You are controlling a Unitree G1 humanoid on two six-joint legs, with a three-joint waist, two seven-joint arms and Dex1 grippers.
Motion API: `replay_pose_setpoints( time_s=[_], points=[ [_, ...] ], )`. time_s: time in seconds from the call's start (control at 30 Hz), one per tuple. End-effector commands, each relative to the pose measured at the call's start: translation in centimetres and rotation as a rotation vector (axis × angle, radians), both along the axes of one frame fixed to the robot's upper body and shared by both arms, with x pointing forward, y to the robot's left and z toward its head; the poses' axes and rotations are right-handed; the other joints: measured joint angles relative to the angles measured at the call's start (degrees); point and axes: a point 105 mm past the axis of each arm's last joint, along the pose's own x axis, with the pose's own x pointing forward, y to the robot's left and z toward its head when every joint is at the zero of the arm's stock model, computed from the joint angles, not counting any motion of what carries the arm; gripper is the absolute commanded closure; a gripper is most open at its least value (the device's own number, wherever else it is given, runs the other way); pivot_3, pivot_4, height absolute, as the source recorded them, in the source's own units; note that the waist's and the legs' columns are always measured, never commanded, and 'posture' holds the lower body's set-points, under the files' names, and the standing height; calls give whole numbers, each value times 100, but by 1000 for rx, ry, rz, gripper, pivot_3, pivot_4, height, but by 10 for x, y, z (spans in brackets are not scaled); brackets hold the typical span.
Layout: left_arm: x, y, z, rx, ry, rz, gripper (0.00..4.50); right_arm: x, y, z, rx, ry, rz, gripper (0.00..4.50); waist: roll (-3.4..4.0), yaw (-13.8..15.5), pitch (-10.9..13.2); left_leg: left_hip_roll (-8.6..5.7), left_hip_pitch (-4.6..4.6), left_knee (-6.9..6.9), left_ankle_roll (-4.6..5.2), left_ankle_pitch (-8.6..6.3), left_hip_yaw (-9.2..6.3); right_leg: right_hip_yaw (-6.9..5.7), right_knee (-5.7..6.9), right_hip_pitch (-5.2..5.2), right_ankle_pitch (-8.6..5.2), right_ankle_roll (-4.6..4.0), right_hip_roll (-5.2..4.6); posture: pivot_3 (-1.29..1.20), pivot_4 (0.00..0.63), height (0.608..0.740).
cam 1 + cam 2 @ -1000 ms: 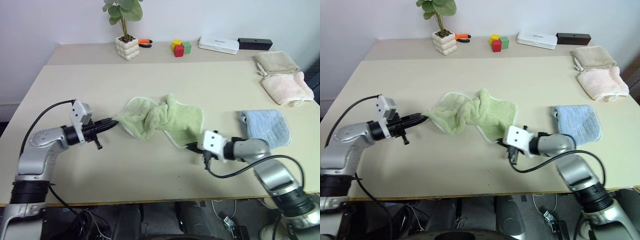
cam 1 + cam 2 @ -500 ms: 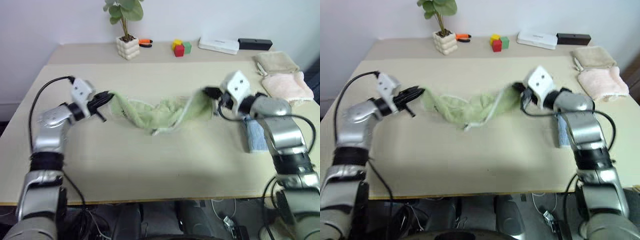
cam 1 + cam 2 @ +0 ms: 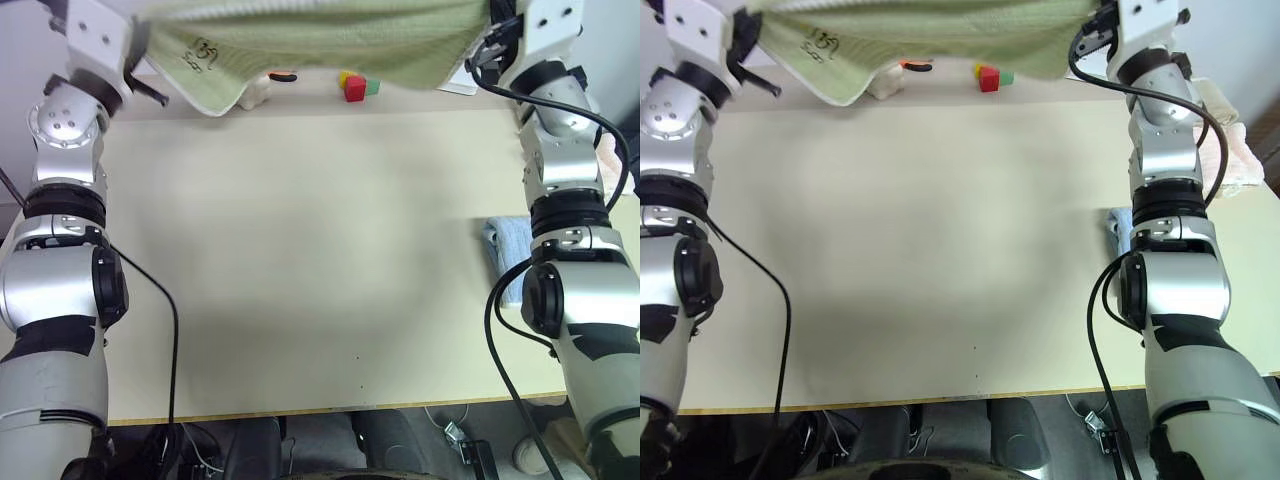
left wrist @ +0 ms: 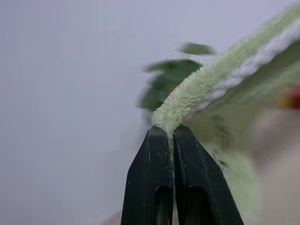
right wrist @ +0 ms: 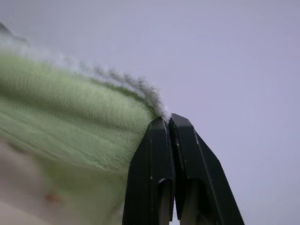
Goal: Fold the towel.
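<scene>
The light green towel (image 3: 320, 40) hangs stretched in the air high above the table, spanning the top of the head views, with a small embroidered mark (image 3: 205, 50) near its left corner. My left gripper (image 4: 170, 132) is shut on the towel's left edge (image 4: 220, 79), and my right gripper (image 5: 168, 120) is shut on its right edge (image 5: 75, 108). Both arms are raised, the left wrist (image 3: 95, 30) at the upper left and the right wrist (image 3: 545, 25) at the upper right. The towel's upper part runs out of view.
A light blue towel (image 3: 505, 255) lies on the beige table (image 3: 300, 250) at the right, partly behind my right arm. At the far edge sit red, yellow and green blocks (image 3: 355, 86), and a white plant pot (image 3: 255, 93), half hidden by the hanging towel.
Both arms have swung up and apart, lifting the towel off the table and pulling it from a sagging bundle into a stretched sheet.
</scene>
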Motion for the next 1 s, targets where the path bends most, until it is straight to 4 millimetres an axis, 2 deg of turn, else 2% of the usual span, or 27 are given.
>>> replay_pose_setpoints(
  time_s=[0.03,0.13,0.23,0.3,0.4,0.53,0.67,0.77,0.83,1.0],
  points=[
    [-18,2,-23,98,51,-142,4500,-26,20,-29,-89,63,211,4482,0,-9,0,0,4,7,0,0,-2,0,5,6,0,0,0,0,150,740],
    [-30,1,-56,183,156,-247,4500,-44,23,-81,-173,235,290,4482,4,-12,2,2,55,17,25,-13,-3,4,29,47,0,0,7,0,150,740],
    [-43,3,-84,277,253,-316,4500,-63,16,-114,-238,350,312,4482,4,6,3,2,59,26,19,-8,-8,4,56,46,0,-1,9,0,150,740],
    [-55,4,-105,354,328,-373,4500,-74,6,-124,-249,407,305,4482,4,6,3,2,60,30,19,-8,-7,6,62,46,0,-1,9,0,150,740],
    [-69,7,-124,422,403,-429,4500,-87,-3,-130,-271,468,312,4482,4,9,2,2,64,31,19,-8,-7,8,68,46,0,-2,9,0,150,740],
    [-90,17,-141,457,527,-504,4500,-114,-19,-151,-331,622,358,4482,2,17,1,5,65,31,19,-8,-8,8,70,47,-1,-3,11,0,150,740],
    [-112,17,-159,471,676,-610,4500,-129,-26,-163,-337,718,390,4482,2,8,1,5,69,34,20,-9,-7,10,74,49,-1,-3,11,0,150,740],
    [-131,21,-165,493,770,-660,4500,-141,-30,-171,-402,756,416,4482,3,1,1,6,72,39,20,-9,-7,13,82,49,-2,-4,14,0,150,740],
    [-136,22,-163,494,774,-661,4500,-145,-33,-175,-437,768,420,4482,2,9,1,11,73,39,21,-9,-6,15,82,50,-2,-4,18,0,150,740],
    [-167,27,-174,560,861,-695,4500,-163,-41,-184,-470,824,469,4482,2,18,1,13,74,44,25,-12,-5,17,81,53,-3,-5,18,0,150,740]
  ],
)
